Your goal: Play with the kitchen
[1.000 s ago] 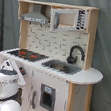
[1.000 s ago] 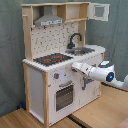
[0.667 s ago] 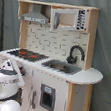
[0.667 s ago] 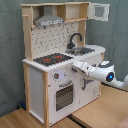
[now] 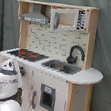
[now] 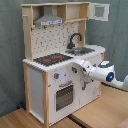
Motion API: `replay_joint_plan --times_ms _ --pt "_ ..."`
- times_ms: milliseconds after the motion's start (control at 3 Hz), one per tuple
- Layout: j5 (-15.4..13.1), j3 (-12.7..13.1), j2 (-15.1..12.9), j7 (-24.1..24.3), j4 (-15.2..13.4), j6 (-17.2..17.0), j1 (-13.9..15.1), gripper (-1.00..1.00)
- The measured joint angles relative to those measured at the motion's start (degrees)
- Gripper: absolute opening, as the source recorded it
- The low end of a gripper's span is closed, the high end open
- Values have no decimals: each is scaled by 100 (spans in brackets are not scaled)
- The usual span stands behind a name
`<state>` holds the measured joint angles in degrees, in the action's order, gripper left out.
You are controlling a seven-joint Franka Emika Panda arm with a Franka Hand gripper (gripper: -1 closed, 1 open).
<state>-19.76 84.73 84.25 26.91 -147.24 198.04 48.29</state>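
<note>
The kitchen (image 5: 56,56) (image 6: 50,75) is a tall toy of pale wood and white panels. It has a red-ringed black hob (image 5: 29,54) (image 6: 52,59), a black faucet (image 5: 76,53) (image 6: 75,39), a steel sink (image 5: 61,67) (image 6: 82,50), a grey hood (image 5: 36,16) (image 6: 50,20) and a windowed oven door (image 5: 47,98) (image 6: 64,95). My gripper (image 6: 76,65) (image 5: 22,71) is held against the upper front panel, just under the counter edge beside the hob. Whether it touches the panel is unclear.
An upper cabinet door (image 6: 100,11) stands swung open at the second exterior view's top right. The white arm (image 6: 107,75) (image 5: 2,79) reaches in over a wooden table (image 6: 105,107). A grey curtain (image 5: 108,44) hangs behind the kitchen.
</note>
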Motion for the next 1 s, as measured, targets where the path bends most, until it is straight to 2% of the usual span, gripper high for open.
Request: replay_joint_plan --times_ms 667,1000 --pt "29 0 3 1281 -7 -6 -12 -100" --pt "32 3 84 1503 -3 -17 -25 -100"
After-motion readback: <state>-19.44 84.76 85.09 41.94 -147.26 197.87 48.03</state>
